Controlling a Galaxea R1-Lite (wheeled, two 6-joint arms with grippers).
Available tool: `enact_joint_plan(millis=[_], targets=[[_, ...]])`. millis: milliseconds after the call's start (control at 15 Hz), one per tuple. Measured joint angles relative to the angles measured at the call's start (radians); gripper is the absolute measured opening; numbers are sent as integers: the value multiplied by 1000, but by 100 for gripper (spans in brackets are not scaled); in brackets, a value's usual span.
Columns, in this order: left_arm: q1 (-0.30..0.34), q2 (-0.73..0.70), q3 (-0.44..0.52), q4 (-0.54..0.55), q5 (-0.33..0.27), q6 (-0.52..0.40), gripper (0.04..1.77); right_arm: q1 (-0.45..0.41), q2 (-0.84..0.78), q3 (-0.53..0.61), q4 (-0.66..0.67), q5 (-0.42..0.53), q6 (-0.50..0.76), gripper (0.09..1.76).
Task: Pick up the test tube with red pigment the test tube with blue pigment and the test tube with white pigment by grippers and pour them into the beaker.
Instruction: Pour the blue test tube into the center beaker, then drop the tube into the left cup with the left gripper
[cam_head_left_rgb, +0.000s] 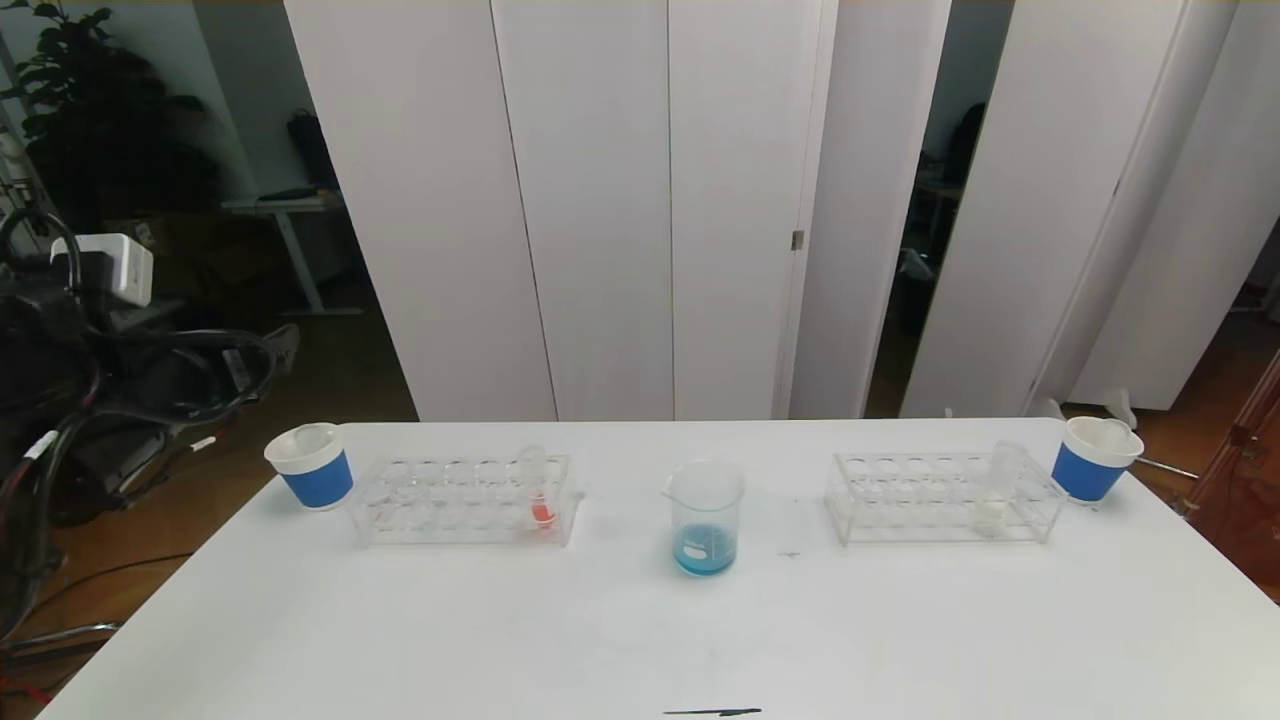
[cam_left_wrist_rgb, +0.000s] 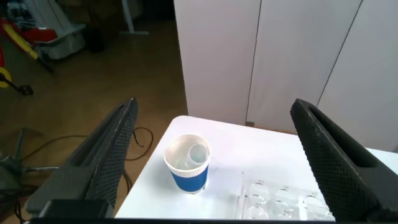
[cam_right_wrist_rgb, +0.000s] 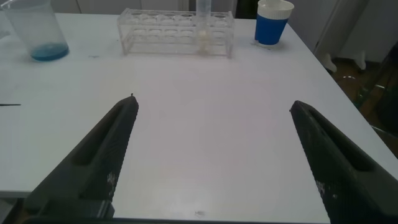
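Beaker (cam_head_left_rgb: 705, 518) holding blue liquid at surface (cam_head_left_rgb: 640, 620) centre, white-pigment tube (cam_head_left_rgb: 992, 500) racked at 3 o'clock, left pincer (cam_left_wrist_rgb: 214, 158) and right pincer (cam_right_wrist_rgb: 211, 155) both spread wide, empty

We are seeing a smooth, matt white tabletop (cam_head_left_rgb: 620, 640). The beaker (cam_head_left_rgb: 704, 517) is looking like clear, glossy glass or plastic, as are the two transparent racks (cam_head_left_rgb: 462, 500) (cam_head_left_rgb: 940, 497). The cups (cam_head_left_rgb: 311, 465) (cam_head_left_rgb: 1094, 458) are looking like matt paper, blue-banded, white-rimmed. The left gripper (cam_left_wrist_rgb: 211, 165) and right gripper (cam_right_wrist_rgb: 211, 155) are showing dark fingers (cam_left_wrist_rgb: 336, 155) (cam_right_wrist_rgb: 106, 149) with a finely textured, matt face.
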Motion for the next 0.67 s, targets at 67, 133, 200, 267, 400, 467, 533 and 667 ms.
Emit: enact_joint_plan(millis=[67,133,200,267,400,467,533,667], targets=[[-13,-66,26,43,-1,0,175,0,0,0,0,0,0,175],[-27,-141,54,93,-2,0,175,0,0,0,0,0,0,175],[-39,-212,78,139,-2,0,175,0,0,0,0,0,0,175],[-50,-286,101,185,-2,1,175,0,0,0,0,0,0,175],[-64,-447,142,298,-2,2,175,0,0,0,0,0,0,175],[-67,-527,155,359,-2,2,175,0,0,0,0,0,0,175],[-70,-615,166,426,-2,3,175,0,0,0,0,0,0,175],[-74,-788,182,559,-2,4,175,0,0,0,0,0,0,175]])
